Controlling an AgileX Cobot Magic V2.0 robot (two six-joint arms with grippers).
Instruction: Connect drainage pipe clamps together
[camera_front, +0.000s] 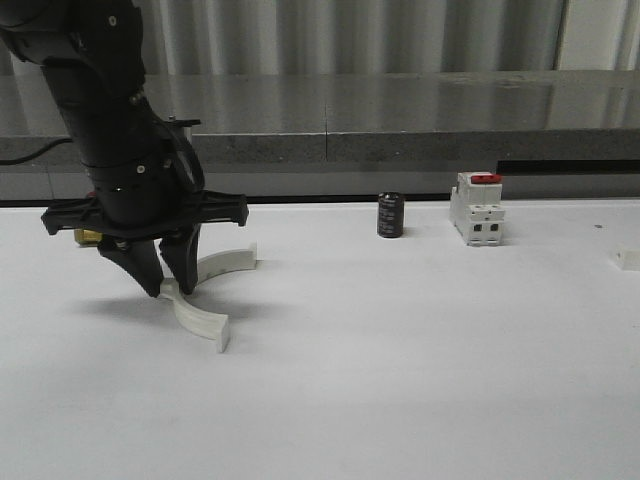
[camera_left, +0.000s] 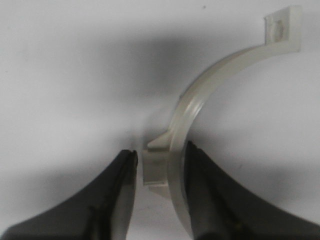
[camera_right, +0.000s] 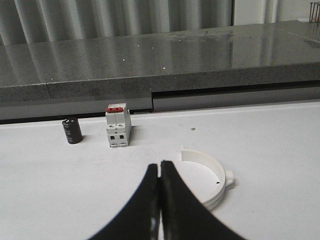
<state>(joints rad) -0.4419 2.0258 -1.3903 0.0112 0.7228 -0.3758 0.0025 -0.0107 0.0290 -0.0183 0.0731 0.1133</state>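
A: Left gripper (camera_front: 160, 285) is down on the bench (camera_front: 400, 380), arm pitched steeply. Jaws straddle the near clamp half (camera_front: 200, 318) at mid-arc, parted, not yet clamped.

B: Handling?

A: Looks like light, stiff, slick plastic. I'd pinch by the outer lug (camera_left: 156, 167). Second clamp half (camera_right: 207, 175) lies ahead of the right gripper (camera_right: 160, 167), whose fingers are pressed together on nothing.

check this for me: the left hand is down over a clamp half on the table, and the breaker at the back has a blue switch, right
Not quite. The breaker has a red switch, not blue, as the front view shows. The rest holds: the left hand is down over a clamp half on the table.
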